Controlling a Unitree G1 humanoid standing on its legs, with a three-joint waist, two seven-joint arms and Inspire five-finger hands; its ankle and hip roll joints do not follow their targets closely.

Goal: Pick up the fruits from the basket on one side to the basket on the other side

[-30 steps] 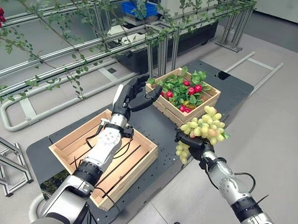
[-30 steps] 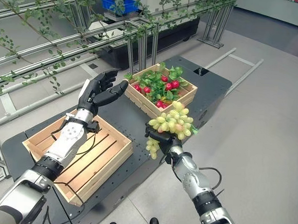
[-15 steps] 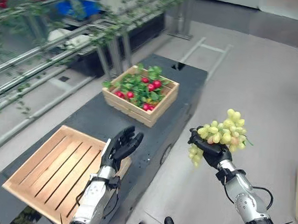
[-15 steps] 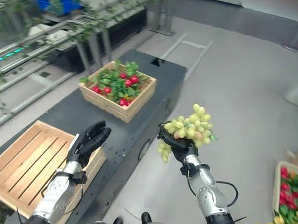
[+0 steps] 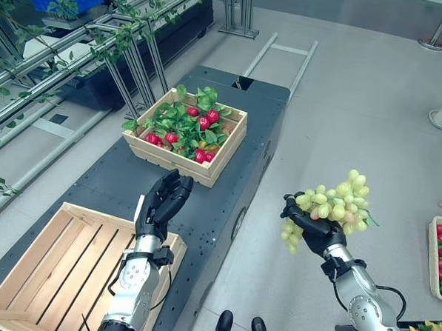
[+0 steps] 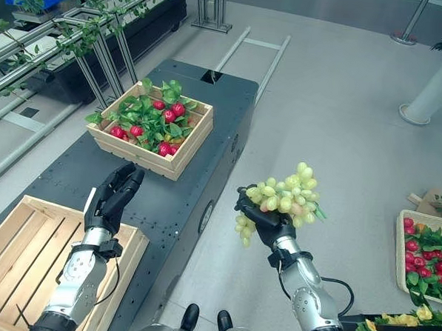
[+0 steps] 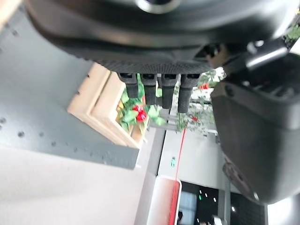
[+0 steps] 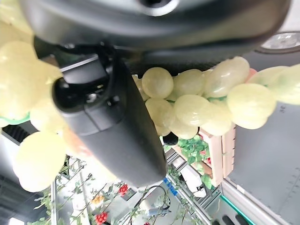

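A long dark grey surface (image 5: 227, 188), flat and dotted with small holes, carries two slatted wooden crates. The near crate (image 5: 60, 264) is pale bare wood with gaps between its floor slats. The far crate (image 5: 185, 134) holds glossy red fruits among green leaves. A third crate (image 6: 424, 254) with red fruits and leaves sits on the floor at the right edge. The bunch of grapes (image 5: 330, 208), round pale green berries, is held in the air off the surface's right side, with the right hand (image 5: 314, 230) curled around it. The left hand (image 5: 163, 199) hovers over the surface between the two crates, fingers straight and loosely spread, holding nothing.
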